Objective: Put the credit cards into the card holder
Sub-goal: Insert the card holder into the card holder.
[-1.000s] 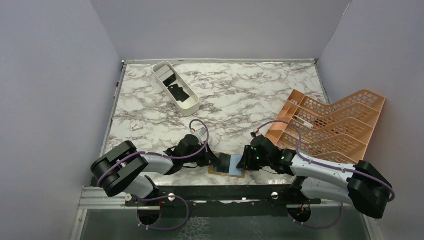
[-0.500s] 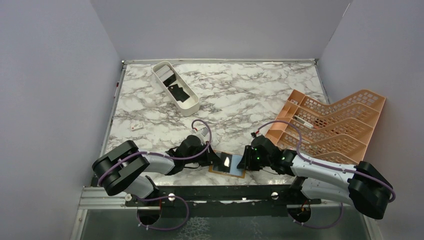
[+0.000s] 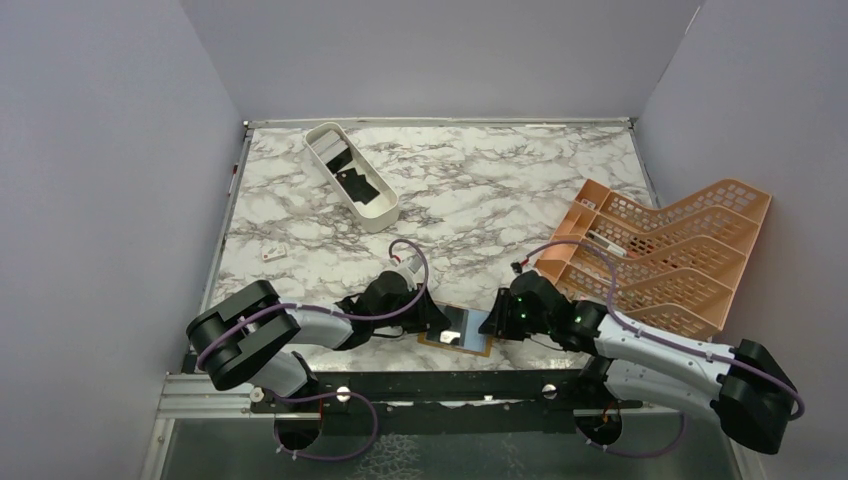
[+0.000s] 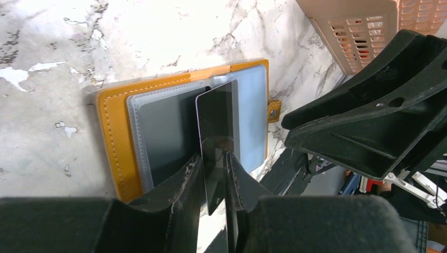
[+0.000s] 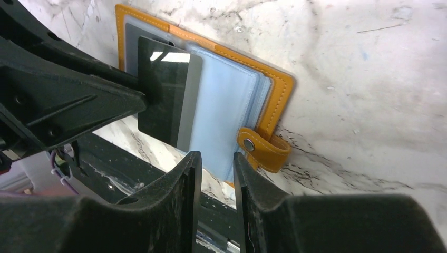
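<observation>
Betw. L fingers (image 4: 184, 182): black card (image 4: 217, 124), over holder (image 4: 113, 142).

Bright even light; glare on card (image 5: 166, 100); foreground blurred.

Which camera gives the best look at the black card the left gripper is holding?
The right wrist view: the black card shows nearly face-on, pinched at one edge over the open card holder. The left wrist view shows it foreshortened between the fingers of the left gripper. The top view shows only a small glinting patch.
</observation>
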{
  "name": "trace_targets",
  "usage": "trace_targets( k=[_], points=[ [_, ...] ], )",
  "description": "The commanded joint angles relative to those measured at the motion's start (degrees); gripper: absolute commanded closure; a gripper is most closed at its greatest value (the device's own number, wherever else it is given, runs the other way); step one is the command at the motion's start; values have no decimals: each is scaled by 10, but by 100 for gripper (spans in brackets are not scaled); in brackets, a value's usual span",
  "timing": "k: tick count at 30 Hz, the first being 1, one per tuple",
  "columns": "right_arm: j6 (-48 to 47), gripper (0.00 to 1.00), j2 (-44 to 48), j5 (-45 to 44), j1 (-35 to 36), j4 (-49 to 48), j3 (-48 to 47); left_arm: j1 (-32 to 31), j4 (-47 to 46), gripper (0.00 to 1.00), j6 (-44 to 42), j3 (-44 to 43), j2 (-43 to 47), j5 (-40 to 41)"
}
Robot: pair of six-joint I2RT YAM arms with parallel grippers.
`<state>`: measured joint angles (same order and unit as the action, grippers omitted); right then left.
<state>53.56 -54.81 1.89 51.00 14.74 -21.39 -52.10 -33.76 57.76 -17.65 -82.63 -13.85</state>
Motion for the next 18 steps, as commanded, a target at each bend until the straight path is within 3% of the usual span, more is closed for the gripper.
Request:
trace_targets(
  k=[1, 9, 18],
  points=[
    [33, 67, 29, -76, 3, 76, -27, -9, 5, 74, -9, -13, -3, 17],
    [55, 63, 32, -116, 3, 107, -27, -14, 8, 66, -17, -26, -6, 20],
    [60, 62, 3, -106, 3, 87, -14, -36, 19, 65, -21, -44, -24, 37]
  ],
)
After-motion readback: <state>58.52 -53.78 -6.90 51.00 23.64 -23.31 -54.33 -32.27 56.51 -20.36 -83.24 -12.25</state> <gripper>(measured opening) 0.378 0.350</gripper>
